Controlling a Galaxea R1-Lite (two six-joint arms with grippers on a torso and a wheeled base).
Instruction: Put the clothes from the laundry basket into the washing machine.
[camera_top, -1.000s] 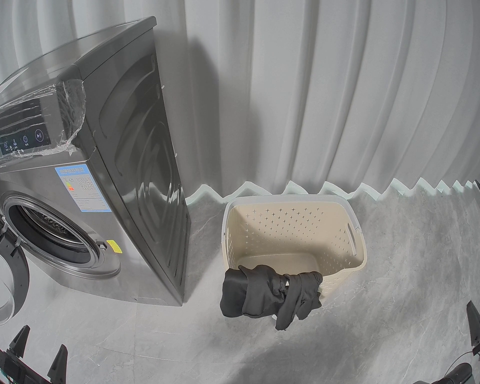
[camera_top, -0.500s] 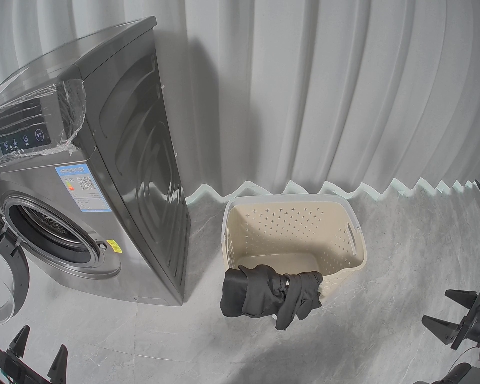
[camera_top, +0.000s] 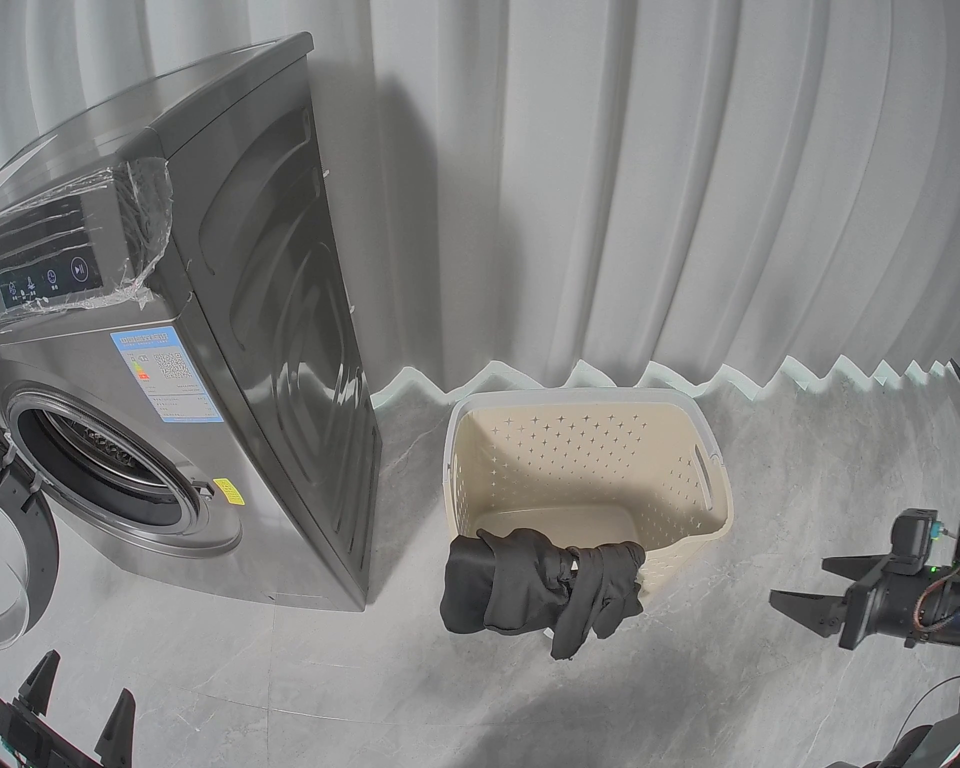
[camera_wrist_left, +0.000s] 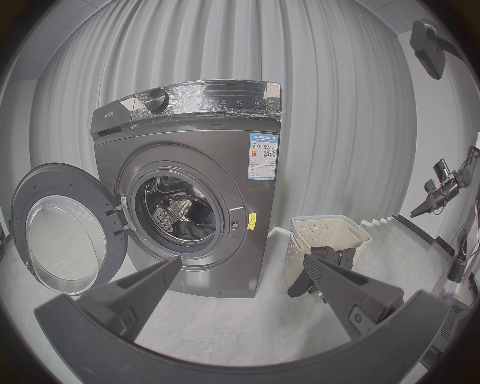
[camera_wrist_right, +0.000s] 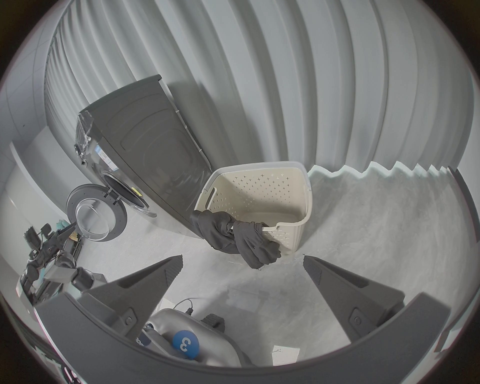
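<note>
Right gripper (camera_top: 800, 583), spread, points left at the right edge, further in than before; left gripper (camera_top: 85, 680), spread, unmoved lower left.

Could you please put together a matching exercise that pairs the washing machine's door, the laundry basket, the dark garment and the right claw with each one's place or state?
Things
1. Door of the washing machine
2. Laundry basket
3. Dark garment
4. Right claw

Places or states
A. Draped over the basket's near rim
B. Open and empty, off to the basket's right
C. Swung wide open
D. Standing to the right of the washing machine

Pairs: 1-C, 2-D, 3-A, 4-B
</note>
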